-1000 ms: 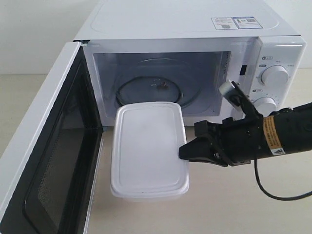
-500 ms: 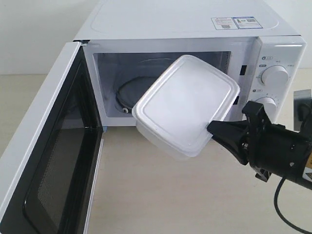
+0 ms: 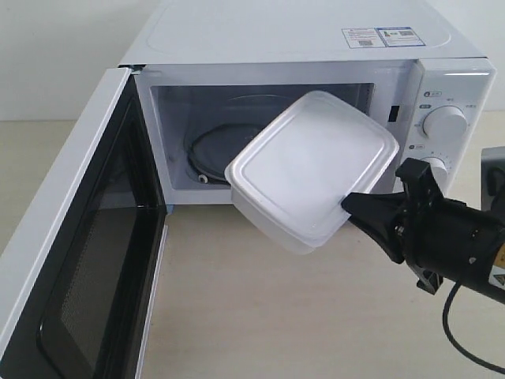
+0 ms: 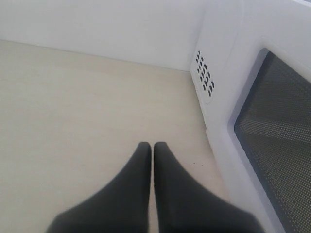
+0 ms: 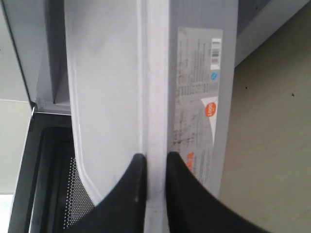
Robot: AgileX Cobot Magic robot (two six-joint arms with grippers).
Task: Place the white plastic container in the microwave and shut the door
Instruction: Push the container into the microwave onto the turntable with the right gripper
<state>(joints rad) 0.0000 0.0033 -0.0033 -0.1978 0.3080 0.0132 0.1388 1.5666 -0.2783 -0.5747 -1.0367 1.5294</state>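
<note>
The white plastic container (image 3: pixel 312 170) hangs tilted in the air in front of the microwave (image 3: pixel 316 47) opening, lid facing up and toward me. My right gripper (image 3: pixel 351 209) is shut on its rim at the near corner; in the right wrist view the fingers (image 5: pixel 133 189) pinch the lid's edge of the container (image 5: pixel 107 87), whose label shows on the side. The door (image 3: pixel 87 260) stands swung wide open at the left, its mesh inner face showing. My left gripper (image 4: pixel 152 145) is shut and empty above the tabletop, beside the door (image 4: pixel 272 126); it does not show in the exterior view.
A glass turntable (image 3: pixel 213 150) lies inside the microwave cavity. Two round dials (image 3: pixel 444 122) sit on the right panel, close behind the right arm. The beige tabletop (image 3: pixel 276 316) stretches in front of the oven.
The container was lifted off the tabletop, tilted and swung right and up toward the cavity. Over the last half second it shifted only slightly right and down.
</note>
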